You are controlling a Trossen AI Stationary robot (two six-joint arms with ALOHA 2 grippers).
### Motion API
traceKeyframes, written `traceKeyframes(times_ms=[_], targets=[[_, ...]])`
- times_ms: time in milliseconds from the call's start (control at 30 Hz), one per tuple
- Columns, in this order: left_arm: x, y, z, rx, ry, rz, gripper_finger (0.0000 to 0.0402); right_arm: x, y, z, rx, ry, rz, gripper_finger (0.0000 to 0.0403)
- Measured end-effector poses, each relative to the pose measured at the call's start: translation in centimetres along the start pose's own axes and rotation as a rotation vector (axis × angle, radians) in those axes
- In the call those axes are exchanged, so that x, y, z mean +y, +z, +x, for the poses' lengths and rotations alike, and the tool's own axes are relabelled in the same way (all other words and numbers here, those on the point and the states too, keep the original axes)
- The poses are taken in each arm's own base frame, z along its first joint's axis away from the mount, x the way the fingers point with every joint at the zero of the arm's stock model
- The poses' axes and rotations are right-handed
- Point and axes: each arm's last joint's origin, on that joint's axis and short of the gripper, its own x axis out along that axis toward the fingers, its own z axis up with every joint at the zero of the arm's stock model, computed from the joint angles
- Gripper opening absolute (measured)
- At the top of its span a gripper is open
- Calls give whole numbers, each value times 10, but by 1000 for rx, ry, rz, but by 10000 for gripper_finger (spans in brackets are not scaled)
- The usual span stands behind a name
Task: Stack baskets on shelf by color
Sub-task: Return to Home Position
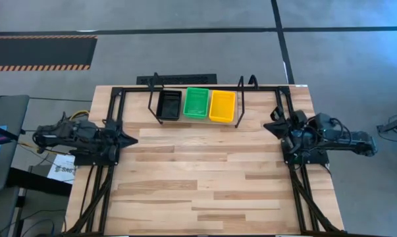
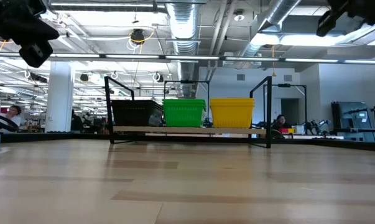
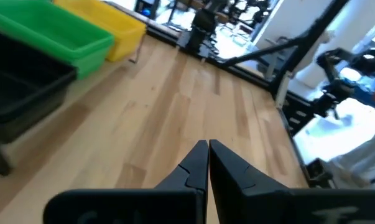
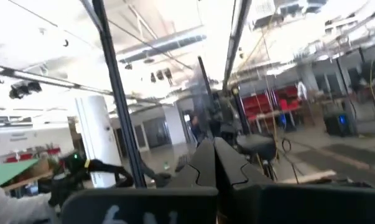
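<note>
We're aiming to park left gripper [image 3: 208, 144] and right gripper [image 4: 213, 142], jaws pressed together, well clear of the shelf [image 2: 187, 130] and its baskets [image 1: 197, 103].

High camera looked straight down on whole desk [image 1: 205, 178]. Low camera sat at desk height, facing the shelf [image 2: 187, 130]; both shared it. Wrist cameras looked past left pincer [image 3: 208, 163], right pincer [image 4: 213, 162].

The broad light-wood plank tabletop [image 1: 205, 178] carries a low light-wood shelf in a thin black wire frame [image 2: 187, 130] near its far edge. On the shelf, close side by side, stand a black perforated plastic basket [image 1: 169, 105], a bright green basket [image 1: 197, 103] in the middle, and a yellow basket [image 1: 222, 106].
</note>
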Motion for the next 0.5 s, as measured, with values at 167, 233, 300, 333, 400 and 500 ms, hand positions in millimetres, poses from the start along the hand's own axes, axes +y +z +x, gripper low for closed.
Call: traceKeyframes(times_ms=[167,233,300,333,400,500], targets=[[-2,-4,9,-19,-83,-11,0,-2,-4,-2,-55,-16,-2,0],[-3,-3,12,-45,-117,4,0,-2,-4,-2,-58,-24,-2,0],[-3,-4,16,-66,-137,19,0,-3,-5,-2,-56,-26,-2,0],[-3,-5,17,-78,-142,29,0,-3,-5,-2,-56,-28,-2,0],[-4,-6,21,-113,-158,43,0,-3,-5,-2,-58,-42,-1,0],[-2,-12,29,-121,-184,38,0,-4,-7,-2,-43,-57,1,0]])
